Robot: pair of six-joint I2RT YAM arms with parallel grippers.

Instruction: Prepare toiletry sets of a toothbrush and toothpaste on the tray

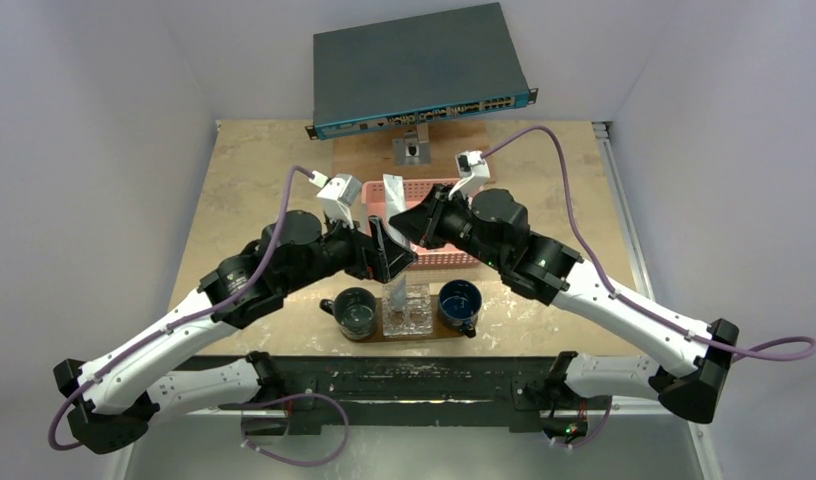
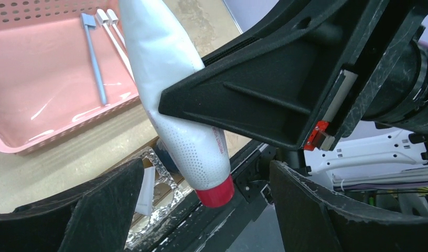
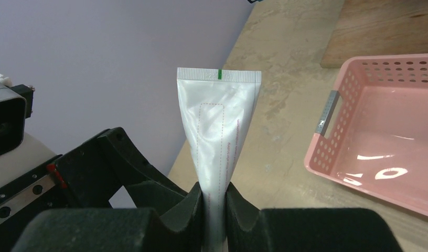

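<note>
Toothpaste tube (image 3: 217, 131): white, upright in the frame's middle, flat end on top.
Right gripper (image 3: 214, 202): pinching the tube low down.
Left gripper (image 2: 209, 210): spread wide, the tube's red cap between its fingers, not touching.
Basket (image 3: 380, 157): pink, right side.

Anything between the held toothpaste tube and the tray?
Nothing directly below that shows. The toothpaste tube, shut in the right gripper, hangs cap-down roughly above the tray; the open left gripper flanks its cap end, and mugs sit either side.
</note>
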